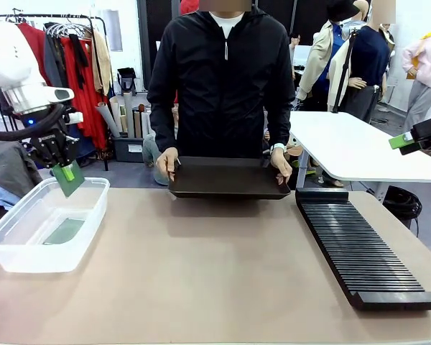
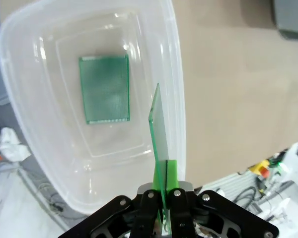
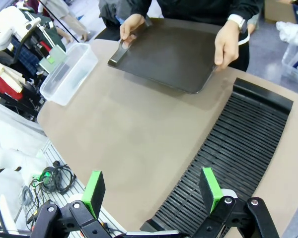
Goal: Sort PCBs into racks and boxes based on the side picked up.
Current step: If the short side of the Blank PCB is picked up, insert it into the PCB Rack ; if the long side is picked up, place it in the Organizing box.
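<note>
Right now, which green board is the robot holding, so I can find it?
Find the clear plastic box at the table's left end. Above its far rim, the left tool pinches a green PCB by one edge. Unlike the other PCB lying flat inside, this one hangs in the air.

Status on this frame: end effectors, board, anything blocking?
Left end effector shut on PCB, above box. Right end effector open, above rack. Nothing blocking.

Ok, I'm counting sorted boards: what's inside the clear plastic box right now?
One green PCB lies flat on the floor of the clear box. A second PCB hangs above it, edge-on, pinched in the left gripper. The gripper covers the box's far edge.
</note>
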`<state>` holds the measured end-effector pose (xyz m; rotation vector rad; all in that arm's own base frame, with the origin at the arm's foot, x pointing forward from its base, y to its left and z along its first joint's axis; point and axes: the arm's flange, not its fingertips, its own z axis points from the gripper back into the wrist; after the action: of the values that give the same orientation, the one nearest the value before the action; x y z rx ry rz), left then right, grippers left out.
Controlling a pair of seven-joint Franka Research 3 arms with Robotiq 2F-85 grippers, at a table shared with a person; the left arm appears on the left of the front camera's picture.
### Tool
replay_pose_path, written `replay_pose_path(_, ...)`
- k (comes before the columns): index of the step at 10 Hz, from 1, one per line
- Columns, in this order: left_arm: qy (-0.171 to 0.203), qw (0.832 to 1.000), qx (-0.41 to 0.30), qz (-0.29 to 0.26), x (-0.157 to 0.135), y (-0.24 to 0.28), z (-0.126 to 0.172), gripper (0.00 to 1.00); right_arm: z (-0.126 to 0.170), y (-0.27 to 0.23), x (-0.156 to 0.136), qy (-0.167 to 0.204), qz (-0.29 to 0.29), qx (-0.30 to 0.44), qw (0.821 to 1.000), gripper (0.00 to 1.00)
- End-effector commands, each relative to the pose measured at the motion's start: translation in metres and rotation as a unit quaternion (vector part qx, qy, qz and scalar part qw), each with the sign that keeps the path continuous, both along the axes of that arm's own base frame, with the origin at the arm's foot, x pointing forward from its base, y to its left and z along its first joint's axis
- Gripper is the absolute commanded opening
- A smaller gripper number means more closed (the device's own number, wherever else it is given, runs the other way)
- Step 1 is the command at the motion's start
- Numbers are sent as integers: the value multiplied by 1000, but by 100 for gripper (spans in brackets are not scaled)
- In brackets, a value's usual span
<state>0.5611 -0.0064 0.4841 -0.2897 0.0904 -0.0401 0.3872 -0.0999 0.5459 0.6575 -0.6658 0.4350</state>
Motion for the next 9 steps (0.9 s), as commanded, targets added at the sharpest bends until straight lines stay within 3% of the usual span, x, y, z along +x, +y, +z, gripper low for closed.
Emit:
replay_pose_path(1, -20, 999, -26, -15, -5, 8, -24, 0, 0, 1, 1, -7, -3, 3, 1000, 100)
replay_pose_path(9, -50, 993, -109, 1, -21, 47, -102, 0, 0, 1, 1, -7, -3, 3, 1000, 100)
